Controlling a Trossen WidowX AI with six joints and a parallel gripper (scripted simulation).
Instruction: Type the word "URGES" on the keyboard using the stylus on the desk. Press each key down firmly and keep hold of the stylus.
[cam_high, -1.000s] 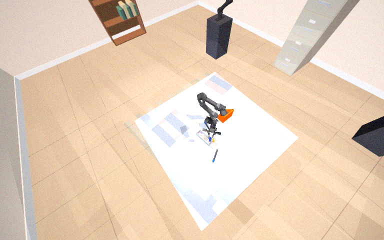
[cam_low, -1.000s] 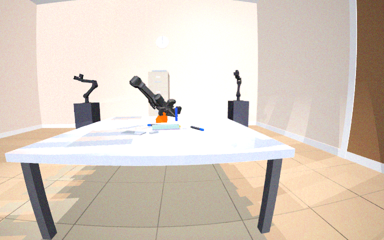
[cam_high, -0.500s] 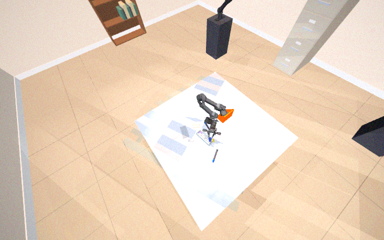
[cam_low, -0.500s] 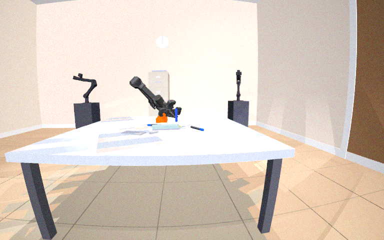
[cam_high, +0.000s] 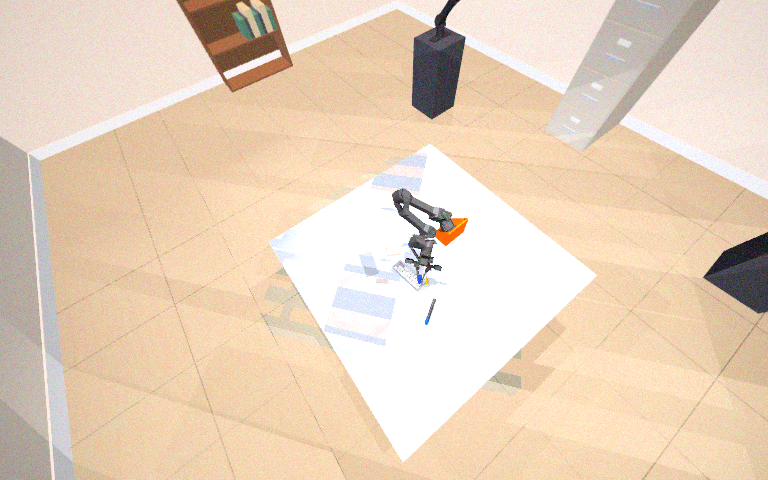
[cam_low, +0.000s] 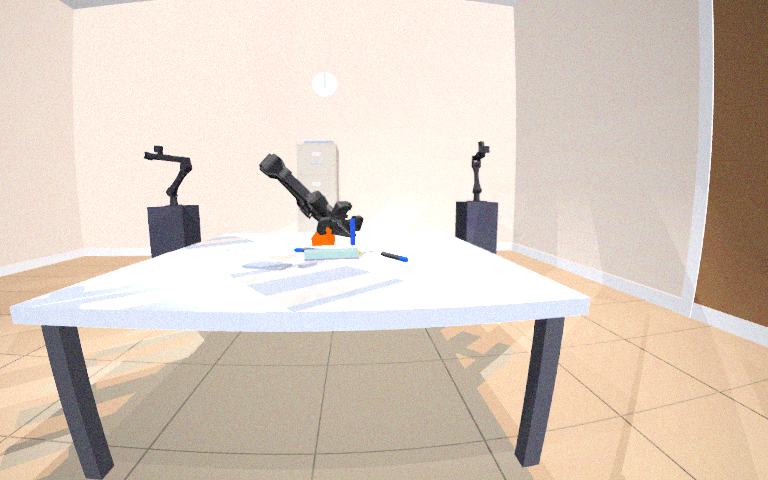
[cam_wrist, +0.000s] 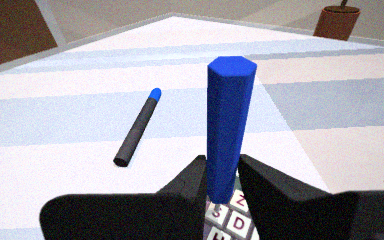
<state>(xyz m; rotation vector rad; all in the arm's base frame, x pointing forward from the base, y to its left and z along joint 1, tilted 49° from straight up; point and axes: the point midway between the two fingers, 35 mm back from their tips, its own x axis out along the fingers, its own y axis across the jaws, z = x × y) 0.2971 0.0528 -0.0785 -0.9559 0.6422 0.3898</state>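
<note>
The blue stylus (cam_high: 420, 279) (cam_low: 352, 232) (cam_wrist: 229, 110) stands nearly upright in my gripper (cam_wrist: 221, 161). The gripper is shut on it. The small keyboard (cam_high: 405, 273) (cam_low: 331, 254) (cam_wrist: 239, 223) lies under the stylus, with light keys and dark red letters. In the wrist view the stylus's blue lower end shows over the S key, with Z and D beside it. Whether the tip touches or presses the key I cannot tell. My fingers hide much of the keyboard in the wrist view.
A black pen with a blue end (cam_high: 431, 310) (cam_low: 393, 256) (cam_wrist: 136, 131) lies beyond the keyboard. A small yellow object (cam_high: 427, 281) is close beside the keyboard. An orange bin (cam_high: 453, 232) (cam_low: 323, 238) stands by the arm's base. A flat grey object (cam_low: 266, 265) lies on the desk (cam_low: 453, 294).
</note>
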